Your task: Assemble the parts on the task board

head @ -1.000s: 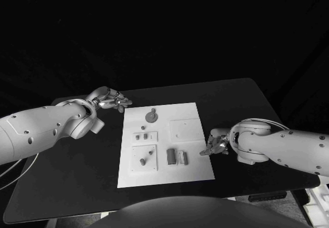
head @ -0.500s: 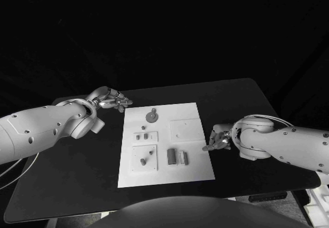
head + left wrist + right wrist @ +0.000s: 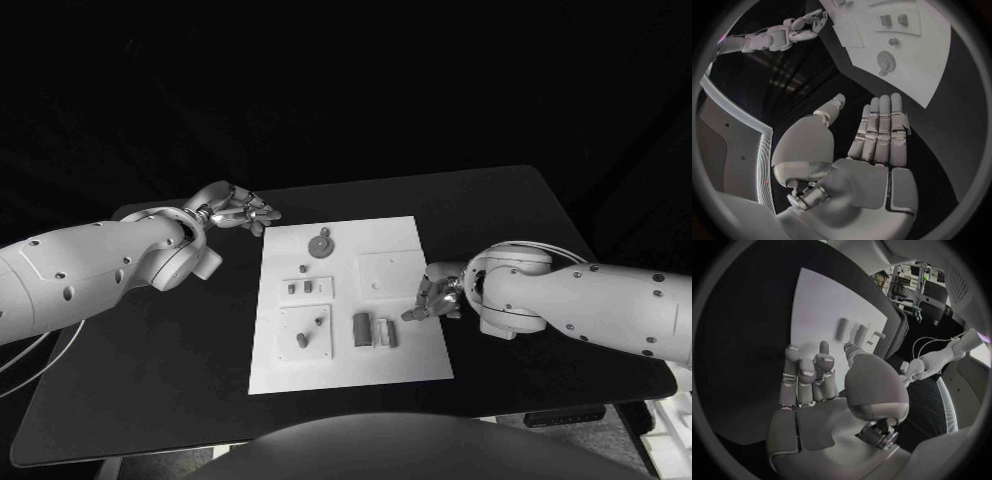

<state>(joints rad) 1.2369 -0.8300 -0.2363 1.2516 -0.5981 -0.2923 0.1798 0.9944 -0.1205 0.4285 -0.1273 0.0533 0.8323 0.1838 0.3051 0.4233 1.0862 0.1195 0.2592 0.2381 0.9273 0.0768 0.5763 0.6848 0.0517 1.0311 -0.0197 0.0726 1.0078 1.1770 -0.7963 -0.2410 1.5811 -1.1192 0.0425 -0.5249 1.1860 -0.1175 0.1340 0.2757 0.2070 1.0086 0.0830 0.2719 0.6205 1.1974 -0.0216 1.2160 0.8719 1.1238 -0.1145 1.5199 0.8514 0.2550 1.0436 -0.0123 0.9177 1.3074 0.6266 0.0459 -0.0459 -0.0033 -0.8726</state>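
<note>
Head view: right hand at board's right edge, fingers loosely apart, holding nothing; left hand open, empty, off the far-left corner. Parts lie near-centre. Best approach: reach w/ right low over the board, pinch one part squarely.

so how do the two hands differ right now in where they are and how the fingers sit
The left hand sits off the task board, beyond its far left corner; the right hand is at the board's right edge. The left hand's fingers lie straight, the right hand's partly curl. Both hold nothing.
</note>
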